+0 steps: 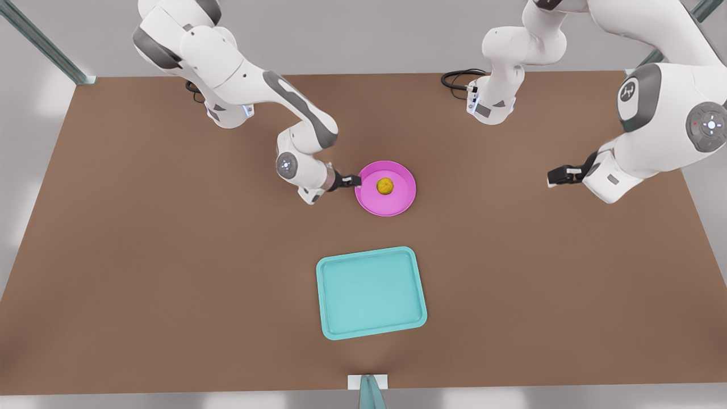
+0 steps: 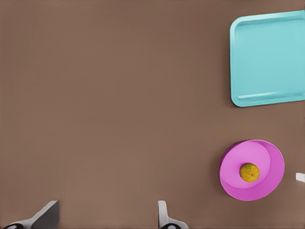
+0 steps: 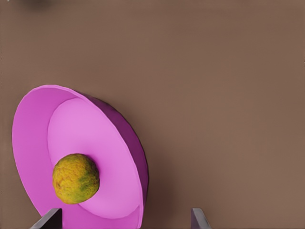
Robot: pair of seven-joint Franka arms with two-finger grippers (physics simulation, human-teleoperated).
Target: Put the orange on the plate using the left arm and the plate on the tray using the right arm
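Front view | right fingers (image 1: 353, 181) standing wide apart at the plate (image 1: 400, 207) rim, gripping nothing | orange (image 1: 385, 185) sitting on plate just beyond fingertips | left fingers (image 1: 554, 176) hanging open, empty, well apart | tray (image 1: 329, 272) lying on desk (image 1: 170, 255)

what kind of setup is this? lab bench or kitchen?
Looks like a simulated tabletop test cell, not a kitchen: two bench-mounted arms over a plain brown table holding a teal tray and a pink plate with an orange. The right end effector sits at the plate's rim; the left end effector waits, open.
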